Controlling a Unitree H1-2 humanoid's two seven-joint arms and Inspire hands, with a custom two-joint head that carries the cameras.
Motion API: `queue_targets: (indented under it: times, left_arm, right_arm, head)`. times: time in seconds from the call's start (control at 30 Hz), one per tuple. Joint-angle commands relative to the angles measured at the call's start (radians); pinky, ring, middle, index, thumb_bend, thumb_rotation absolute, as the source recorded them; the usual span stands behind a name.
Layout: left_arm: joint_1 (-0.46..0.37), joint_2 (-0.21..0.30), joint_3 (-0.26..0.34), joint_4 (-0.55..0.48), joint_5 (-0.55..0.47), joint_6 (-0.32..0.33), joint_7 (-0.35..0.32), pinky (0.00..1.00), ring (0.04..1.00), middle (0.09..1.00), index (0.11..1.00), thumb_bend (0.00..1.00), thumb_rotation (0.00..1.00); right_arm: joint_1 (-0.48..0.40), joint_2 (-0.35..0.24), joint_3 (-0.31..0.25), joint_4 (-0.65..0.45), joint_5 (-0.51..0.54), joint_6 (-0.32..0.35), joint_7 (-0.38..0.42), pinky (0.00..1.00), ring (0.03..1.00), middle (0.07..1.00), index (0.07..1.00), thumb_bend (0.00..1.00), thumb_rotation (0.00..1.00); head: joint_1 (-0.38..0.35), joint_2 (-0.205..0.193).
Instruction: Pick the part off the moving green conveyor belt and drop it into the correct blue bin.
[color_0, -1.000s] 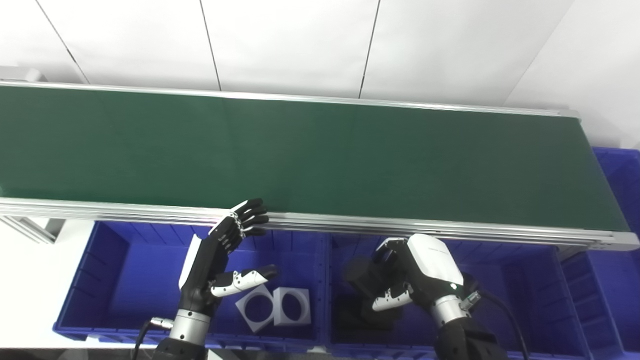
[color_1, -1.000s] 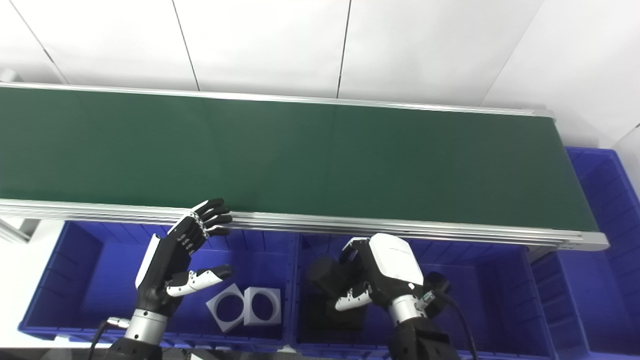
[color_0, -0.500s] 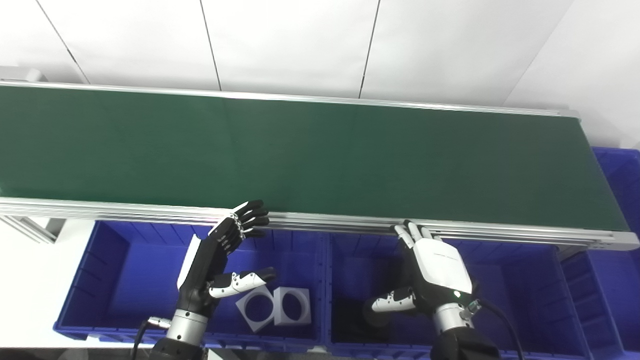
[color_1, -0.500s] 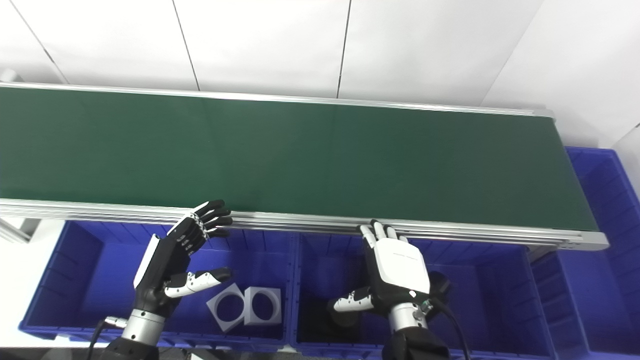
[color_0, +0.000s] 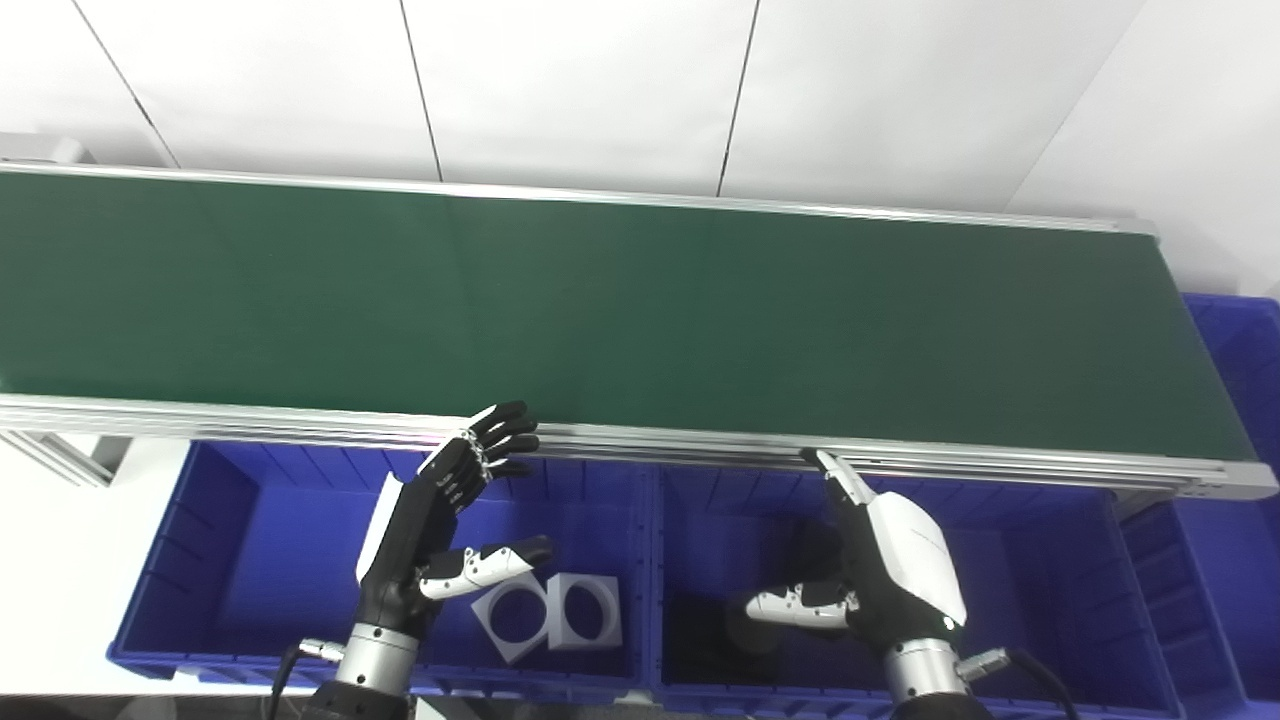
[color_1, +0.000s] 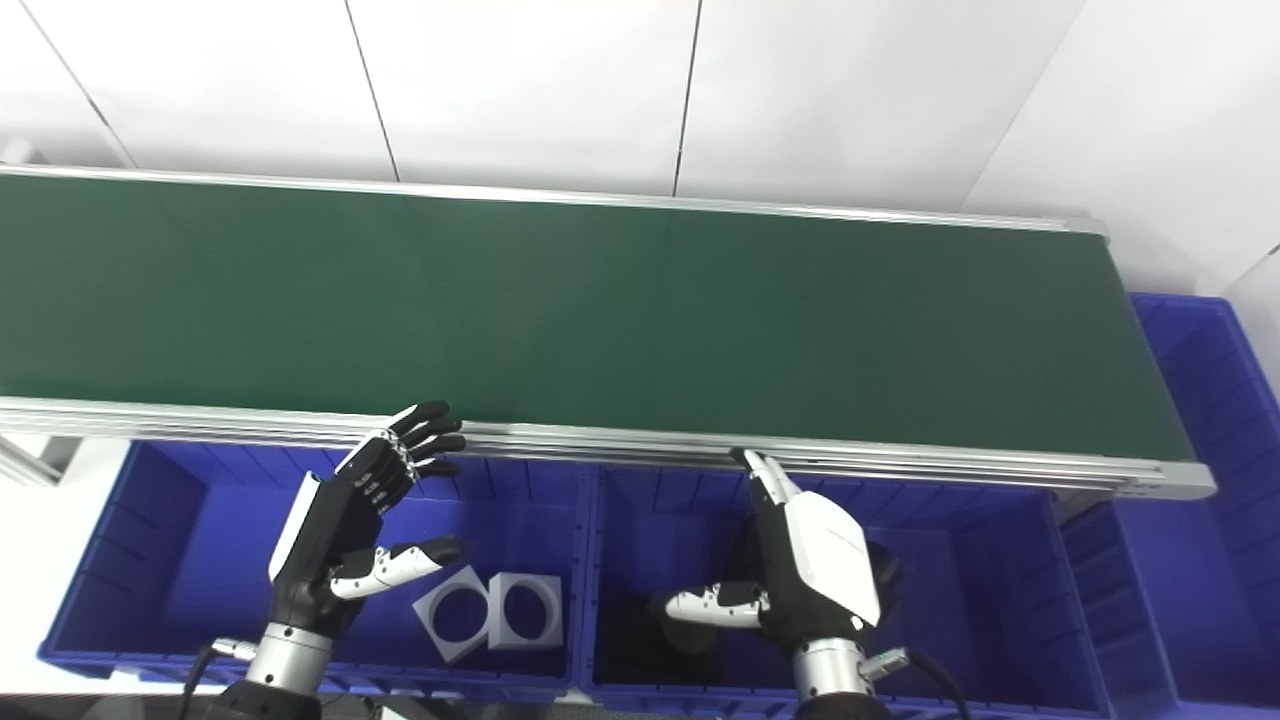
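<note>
belt (color_1: 600, 310): green, nothing riding on it
left hand (color_1: 345, 530): spread wide over the left bin (color_1: 130, 560), two white square parts (color_1: 490, 612) below
right hand (color_1: 800, 570): fingers apart over the middle bin (color_1: 990, 590), dark part (color_1: 690, 640) underneath

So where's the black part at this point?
The black part lies on the floor of the middle blue bin, under the open right hand, right of the bin holding the two white parts.

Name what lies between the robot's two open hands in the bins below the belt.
Between the left hand and right hand lie two white square parts with round holes and the blue wall dividing the bins, clearest in the left eye view.
</note>
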Motion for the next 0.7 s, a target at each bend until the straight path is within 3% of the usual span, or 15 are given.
queue_targets:
  times: [0.0, 0.13, 0.3, 0.67]
  left_arm:
    - [-0.001, -0.004, -0.003, -0.043, -0.004, -0.03, -0.012, 0.68, 0.758, 0.803, 0.817, 0.82, 0.35]
    - [0.001, -0.007, -0.003, -0.045, -0.007, -0.03, -0.015, 0.68, 0.759, 0.805, 0.818, 0.82, 0.34]
    - [0.007, -0.012, -0.003, -0.05, -0.013, -0.03, -0.018, 0.68, 0.762, 0.801, 0.815, 0.83, 0.33]
    - [0.004, -0.022, -0.003, -0.049, -0.006, -0.03, -0.018, 0.68, 0.757, 0.802, 0.816, 0.82, 0.32]
  right_arm:
    - [0.023, 0.031, -0.019, -0.026, 0.192, -0.153, -0.069, 0.67, 0.819, 0.887, 0.891, 0.76, 0.23]
    - [0.052, 0.037, -0.023, 0.001, 0.345, -0.259, -0.099, 0.63, 0.767, 0.845, 0.891, 0.76, 0.35]
    - [0.06, 0.03, -0.021, 0.033, 0.428, -0.346, -0.125, 0.61, 0.741, 0.821, 0.888, 0.76, 0.48]
    - [0.052, 0.022, -0.024, 0.046, 0.452, -0.373, -0.156, 0.6, 0.728, 0.809, 0.861, 0.72, 0.46]
  head:
    - [0.004, 0.001]
    - [0.008, 0.002]
    - [0.015, 0.003]
    - [0.026, 0.003]
